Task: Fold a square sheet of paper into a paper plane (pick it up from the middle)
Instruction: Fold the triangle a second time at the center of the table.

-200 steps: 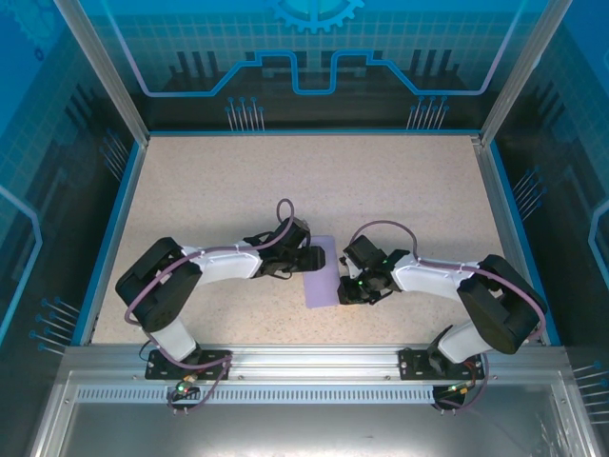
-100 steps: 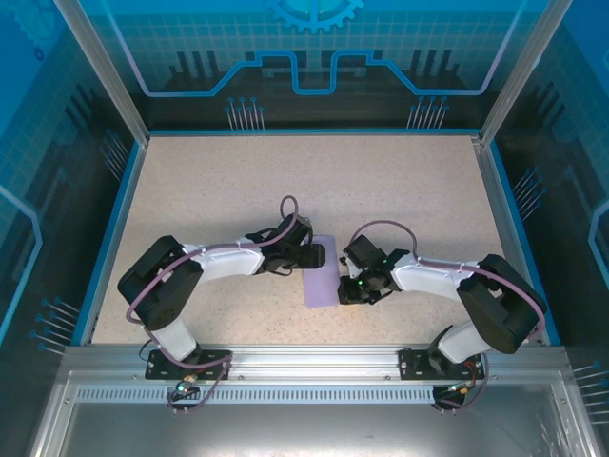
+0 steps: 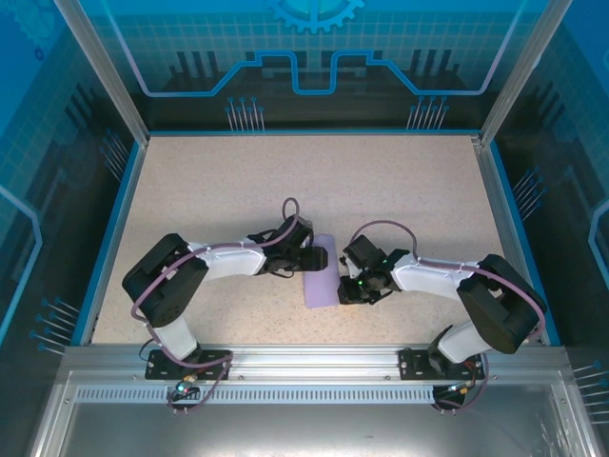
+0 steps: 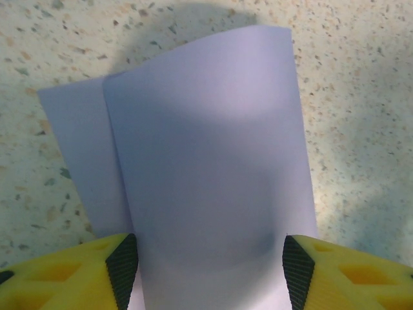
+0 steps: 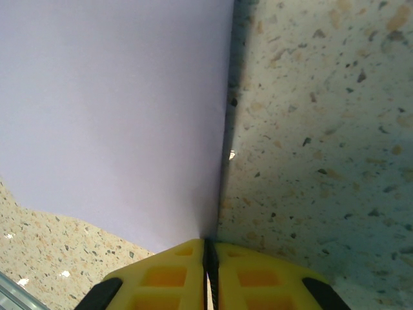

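Right claw [image 5: 208, 248] pinches the folded sheet [image 3: 322, 286]; its long axis runs near-to-far.

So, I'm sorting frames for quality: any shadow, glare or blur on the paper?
Left wrist: a soft shadow darkens the middle of the square sheet of paper, far end bright. Right wrist: paper evenly lit, a dark shadow on the table along its edge. Top external: sharp, no glare on it.

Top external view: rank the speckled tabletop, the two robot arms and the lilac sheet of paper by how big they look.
1. The speckled tabletop, by far the largest.
2. The left arm and the right arm look alike, so they are not ranked against each other.
3. The lilac sheet of paper, the smallest.
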`<state>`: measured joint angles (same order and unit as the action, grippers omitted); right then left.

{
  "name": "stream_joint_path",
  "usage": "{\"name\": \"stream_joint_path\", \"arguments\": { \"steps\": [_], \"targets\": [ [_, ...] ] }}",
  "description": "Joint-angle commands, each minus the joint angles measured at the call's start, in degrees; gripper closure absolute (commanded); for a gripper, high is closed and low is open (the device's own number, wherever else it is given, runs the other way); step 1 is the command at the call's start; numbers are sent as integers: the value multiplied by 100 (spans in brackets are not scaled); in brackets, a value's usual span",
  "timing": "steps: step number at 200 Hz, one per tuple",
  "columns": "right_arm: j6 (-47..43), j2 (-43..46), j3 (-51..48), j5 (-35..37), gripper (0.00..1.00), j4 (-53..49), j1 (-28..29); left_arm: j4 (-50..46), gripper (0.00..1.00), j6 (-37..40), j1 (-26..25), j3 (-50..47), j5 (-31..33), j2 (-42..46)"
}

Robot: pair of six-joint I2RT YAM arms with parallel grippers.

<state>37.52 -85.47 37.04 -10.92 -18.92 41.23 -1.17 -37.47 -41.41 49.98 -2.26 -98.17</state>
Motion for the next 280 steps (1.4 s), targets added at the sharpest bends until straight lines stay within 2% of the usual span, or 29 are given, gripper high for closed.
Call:
{"name": "stream_joint_path", "arguments": {
  "steps": [1,75,170,205,238,280],
  "targets": [
    [19,-381,-249,355,89,143,79,295,36,-347,36,-269,-435,331],
    [45,-381,-250,329,89,194,78,293,36,-947,4,-600,-868,732],
    [80,-339,-250,309,89,255,54,297,36,-1609,-500,-972,-669,1115],
    [104,-317,-267,270,89,300,58,392,43,-1813,-729,-1143,-559,1124],
    [142,-153,-354,175,89,418,43,68,48,-1781,-877,-1150,-354,1132],
    [134,121,-379,125,89,424,-1,-53,67,-1810,-974,-1177,-356,1290]
  ]
}}
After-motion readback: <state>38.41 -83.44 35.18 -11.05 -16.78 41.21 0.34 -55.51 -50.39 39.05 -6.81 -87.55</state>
